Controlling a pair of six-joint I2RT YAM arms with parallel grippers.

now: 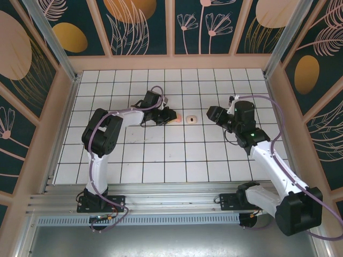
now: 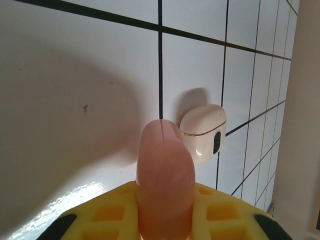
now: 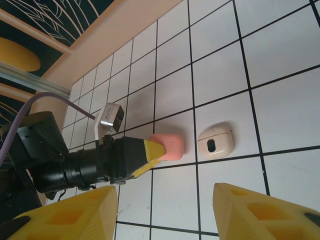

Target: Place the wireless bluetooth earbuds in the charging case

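Closest to the left wrist camera you have the pink case (image 2: pixel 165 180), a smooth, glossy, rounded shell of pale peach-pink with no seam showing on the side that faces you. It lies lengthwise in the left gripper (image 3: pixel 156 150), whose yellow fingers (image 2: pixel 220 212) are clamped on its near end. Just past it lies the white case (image 2: pixel 203 132), a cream pebble of much the same size, with its two halves closed along a thin gold seam. A small dark oval is set in the lower half, too small for you to read any mark on it. From above, the pink case sits just left of the white case with a narrow gap between them; you cannot tell whether it touches the tiles. The white case rests flat on the tiled table (image 1: pixel 134 155), inside one white square and close to a dark grid line. It lies between the two grippers. The right gripper (image 3: pixel 164 195) hangs near the white case on its right, apart from it, with its fingers half open and nothing between them. A lilac cable (image 1: pixel 110 115) runs along the left arm. Beyond the white case, behind the tiles, stand dark teal wall panels (image 1: pixel 139 27) drawn with peach leaves and flowers.
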